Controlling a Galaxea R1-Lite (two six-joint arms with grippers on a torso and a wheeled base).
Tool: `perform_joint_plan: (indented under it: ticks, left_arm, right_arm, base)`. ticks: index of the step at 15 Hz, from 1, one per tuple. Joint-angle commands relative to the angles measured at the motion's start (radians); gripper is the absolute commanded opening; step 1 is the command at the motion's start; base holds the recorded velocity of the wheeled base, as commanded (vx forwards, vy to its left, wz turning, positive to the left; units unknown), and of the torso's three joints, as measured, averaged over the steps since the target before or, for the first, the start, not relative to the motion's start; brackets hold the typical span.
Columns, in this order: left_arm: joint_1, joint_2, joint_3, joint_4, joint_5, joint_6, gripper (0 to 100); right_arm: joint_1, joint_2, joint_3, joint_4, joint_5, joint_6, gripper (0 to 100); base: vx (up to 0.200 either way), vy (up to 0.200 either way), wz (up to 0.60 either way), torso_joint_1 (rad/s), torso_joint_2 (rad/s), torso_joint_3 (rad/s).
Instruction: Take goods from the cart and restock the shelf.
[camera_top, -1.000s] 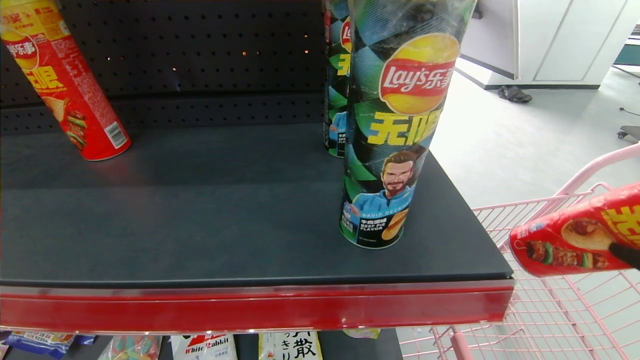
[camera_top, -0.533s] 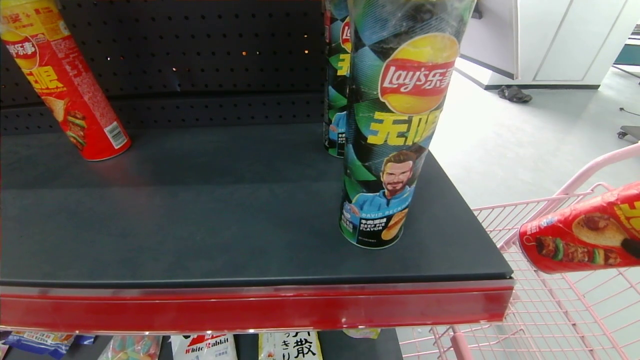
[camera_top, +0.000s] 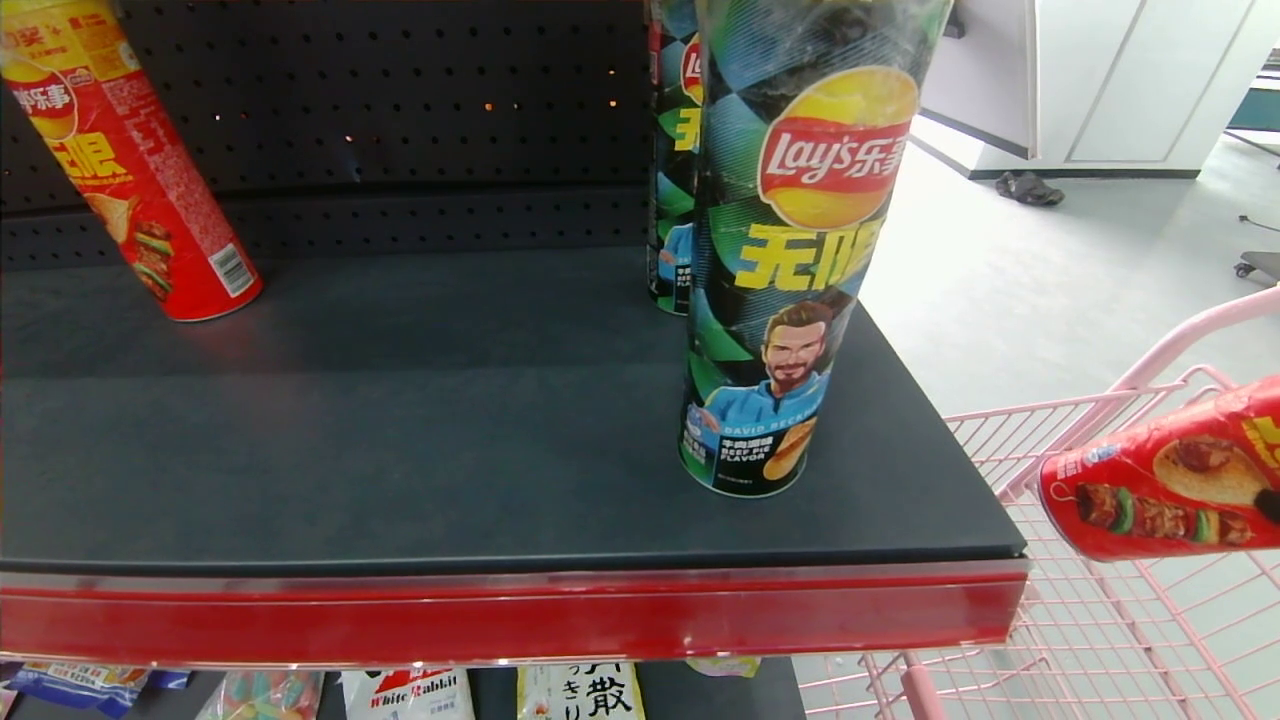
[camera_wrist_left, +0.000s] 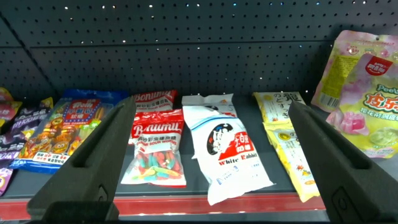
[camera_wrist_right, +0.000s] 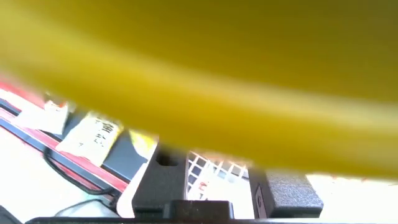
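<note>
Dark shelf board (camera_top: 400, 450) with a black pegboard (camera_top: 400, 100) behind it and a red strip (camera_top: 500, 615) along the near edge. There's grey floor off to the right.

On the board, a green chip can (camera_top: 780, 300) stands upright near the right end. A second green can (camera_top: 668, 200) is just behind it, farther back. Way over on the far left there's a red can (camera_top: 130, 180), and it looks tilted rather than straight up.

The pink cart (camera_top: 1100, 640) sits to the right of the shelf, lower down. The held red chip can (camera_top: 1150, 490) hangs over it, lying nearly flat with its bottom end pointing at the shelf, and it's clear of the board. The right gripper (camera_top: 1268, 505) is clamped on it at the right edge (only a sliver of black finger shows against the can). In the right wrist view the can is just a yellow smear up close.

The left gripper (camera_wrist_left: 211, 106) is down at the lower shelf (camera_wrist_left: 217, 204), with its fingers (camera_wrist_left: 93, 162) spread wide and nothing between them. Beyond them snack packs lie flat in a row: a white candy bag (camera_wrist_left: 230, 149), a red gummy bag (camera_wrist_left: 155, 149), a yellow bag (camera_wrist_left: 289, 143), a blue bag (camera_wrist_left: 62, 127) and a pink bag (camera_wrist_left: 364, 87).
</note>
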Motion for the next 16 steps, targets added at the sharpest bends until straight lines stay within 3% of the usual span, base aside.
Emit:
perform_joint_plan:
  ticks: [1,6,8,16]
  left_arm:
    - [0.002,0.000,0.000,0.000,0.000,-0.001,100]
    - [0.002,0.000,0.000,0.000,0.000,-0.001,100]
    - [0.000,0.000,0.000,0.000,0.000,-0.001,100]
    - [0.000,0.000,0.000,0.000,0.000,-0.001,100]
  right_arm:
    - [0.005,-0.027,0.009,0.000,0.000,0.019,0]
    - [0.037,-0.105,0.043,0.000,0.011,0.112,0]
    - [0.092,-0.123,0.055,0.000,0.011,0.115,0]
    - [0.140,-0.137,0.069,0.002,0.011,0.117,0]
  base:
    - [0.000,0.000,0.00,0.000,0.00,0.000]
    - [0.000,0.000,0.00,0.000,0.00,0.000]
    - [0.000,0.000,0.00,0.018,-0.04,-0.038]
    - [0.000,0.000,0.00,0.188,-0.49,-0.295]
